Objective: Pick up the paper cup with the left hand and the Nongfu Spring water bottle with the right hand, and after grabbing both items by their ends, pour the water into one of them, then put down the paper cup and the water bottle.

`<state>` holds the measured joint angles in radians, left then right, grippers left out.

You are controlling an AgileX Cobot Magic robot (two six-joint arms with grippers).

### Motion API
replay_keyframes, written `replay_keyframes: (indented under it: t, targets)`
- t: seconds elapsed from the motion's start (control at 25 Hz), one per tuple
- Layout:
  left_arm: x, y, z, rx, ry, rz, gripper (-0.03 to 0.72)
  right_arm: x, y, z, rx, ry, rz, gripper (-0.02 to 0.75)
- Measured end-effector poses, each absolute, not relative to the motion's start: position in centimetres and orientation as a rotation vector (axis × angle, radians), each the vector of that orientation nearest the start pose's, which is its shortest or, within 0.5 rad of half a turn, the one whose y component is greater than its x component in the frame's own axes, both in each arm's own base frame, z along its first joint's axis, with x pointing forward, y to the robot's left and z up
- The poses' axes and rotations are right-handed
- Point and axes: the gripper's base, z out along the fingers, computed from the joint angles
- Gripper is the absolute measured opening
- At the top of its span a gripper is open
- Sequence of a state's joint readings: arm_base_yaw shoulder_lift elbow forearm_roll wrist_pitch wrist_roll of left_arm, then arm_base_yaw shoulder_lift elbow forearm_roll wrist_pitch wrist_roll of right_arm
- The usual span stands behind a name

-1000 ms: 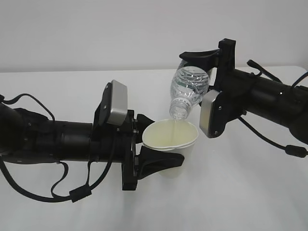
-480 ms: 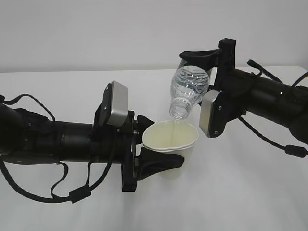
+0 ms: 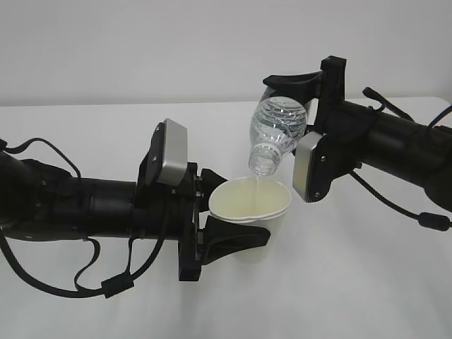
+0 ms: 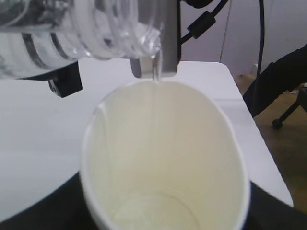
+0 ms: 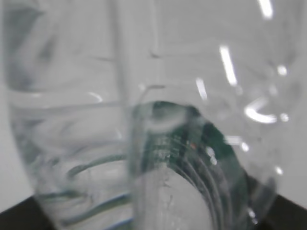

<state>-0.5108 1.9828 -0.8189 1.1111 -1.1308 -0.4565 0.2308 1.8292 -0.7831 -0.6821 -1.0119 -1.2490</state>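
The small white paper cup (image 3: 252, 210) with its creamy inside is held upright in the air above the white table (image 3: 367, 282), pinched between the two fingers of the black left hand (image 3: 227, 210). Just above its far rim, the black right hand (image 3: 296, 106) squeezes the clear ribbed plastic water bottle (image 3: 277, 134), tipped mouth down. A thin stream of clear water (image 4: 155, 67) runs into the cup.
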Motion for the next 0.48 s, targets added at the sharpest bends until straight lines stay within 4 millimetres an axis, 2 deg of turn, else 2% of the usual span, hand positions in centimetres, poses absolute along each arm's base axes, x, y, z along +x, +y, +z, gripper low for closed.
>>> replay_keyframes:
  t: [0.48]
  targets:
    - [25.82, -22.92, 13.91, 1.266, 1.398, -1.061, 0.43, 32.86, 12.64, 18.87, -1.554, 0.59, -0.647, 0.483]
